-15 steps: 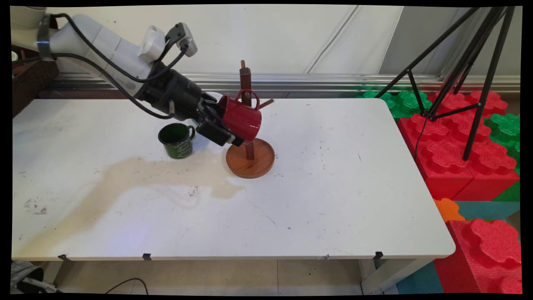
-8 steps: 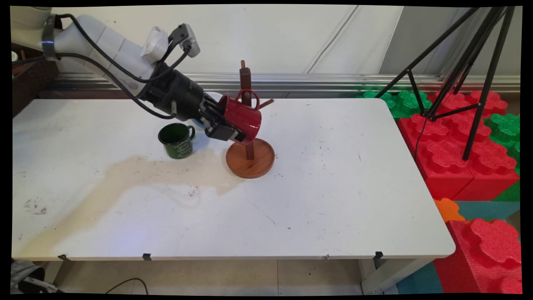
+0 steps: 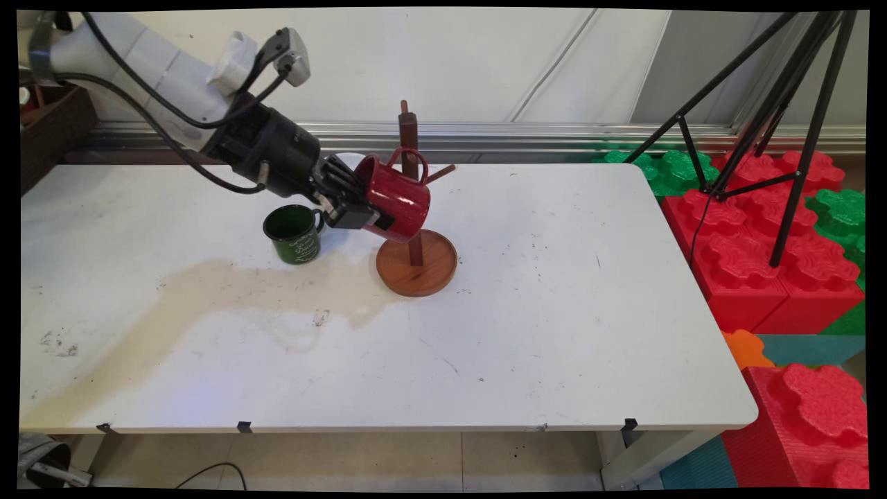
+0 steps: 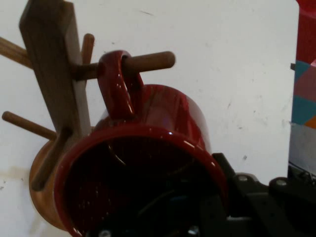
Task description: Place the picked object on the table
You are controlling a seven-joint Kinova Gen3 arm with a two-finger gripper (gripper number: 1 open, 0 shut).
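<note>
Since a second ago the arm has drawn back toward the upper left and risen a little, and the red mug (image 3: 393,199) has tilted with it, its handle still looped over a peg (image 4: 148,61) of the wooden rack (image 3: 414,229). We see the hand (image 3: 357,208) clamped on the mug's rim, one finger inside the cup. We judge the mug stiff, glossy and slippery, fairly light and liable to chip, best held by the rim or wall. A green mug (image 3: 294,233) stands on the bench (image 3: 554,312) just left of the rack.
</note>
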